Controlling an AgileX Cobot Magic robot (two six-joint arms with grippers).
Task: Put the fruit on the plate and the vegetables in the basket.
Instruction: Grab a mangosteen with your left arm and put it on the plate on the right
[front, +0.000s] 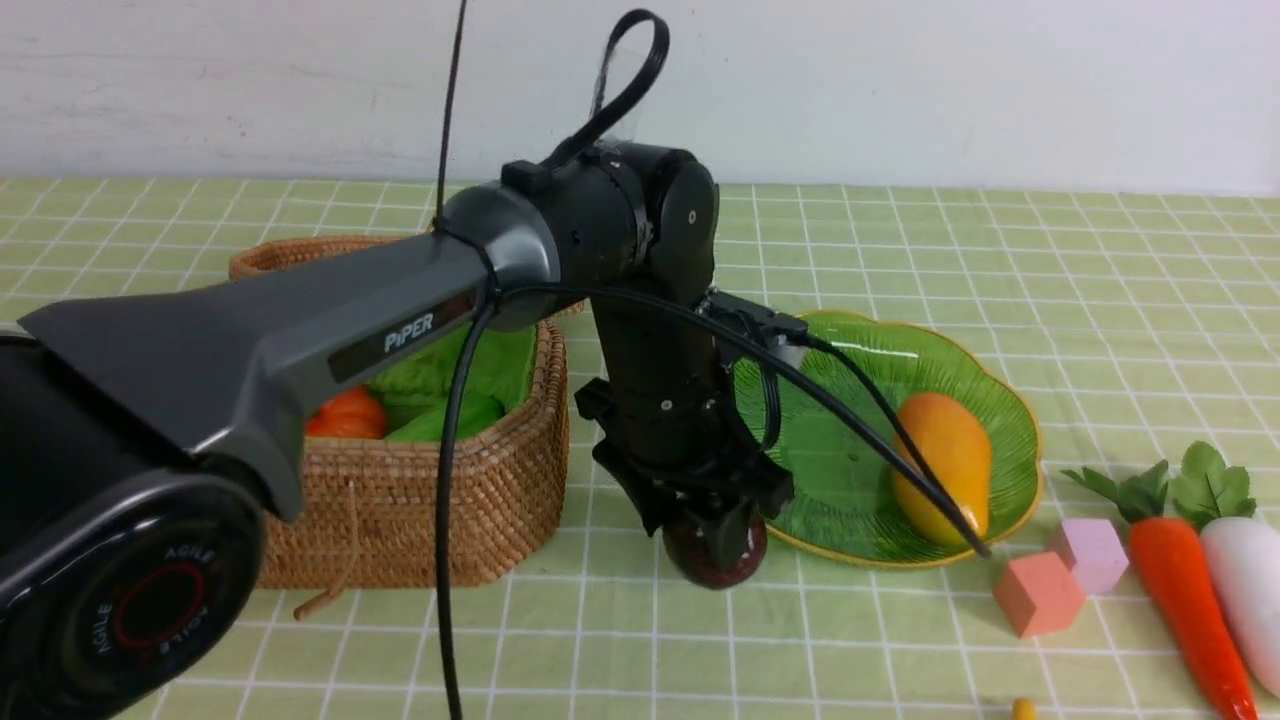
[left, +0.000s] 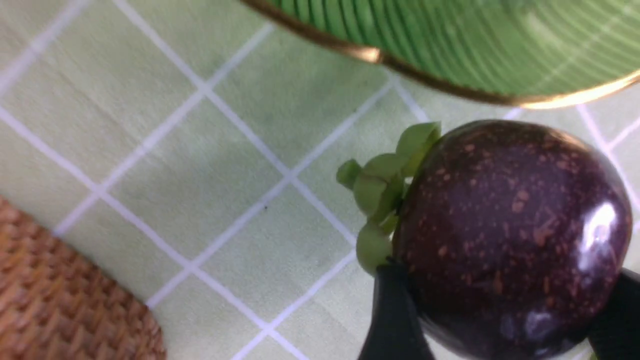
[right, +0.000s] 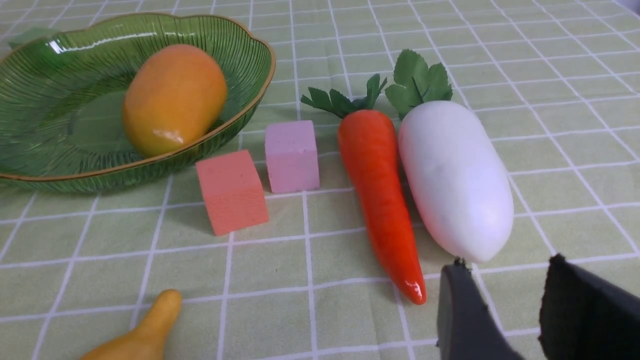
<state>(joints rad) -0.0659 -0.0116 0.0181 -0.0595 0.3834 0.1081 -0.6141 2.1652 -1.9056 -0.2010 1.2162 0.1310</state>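
Observation:
My left gripper (front: 716, 548) reaches down beside the green glass plate (front: 1030, 440), shut on a dark purple round fruit (front: 715, 562) held above the cloth. In the left wrist view its black fingers (left: 395, 310) press both sides of the purple fruit (left: 505, 225), close to the plate's gold rim (left: 450, 90). A mango (front: 945, 465) lies on the plate. The wicker basket (front: 480, 480) holds a pumpkin (front: 345, 415) and a green piece (front: 450, 418). My right gripper (right: 505, 270) is open over bare cloth, just short of the white radish (right: 452, 175) and carrot (right: 380, 195). A yellow, narrow-necked piece (right: 140, 330) lies nearby.
Two foam cubes, salmon (right: 231, 192) and pink (right: 291, 156), sit between the plate and the carrot. The left arm's cable (front: 880, 420) hangs across the plate. The basket wall (left: 60, 300) is near the left gripper.

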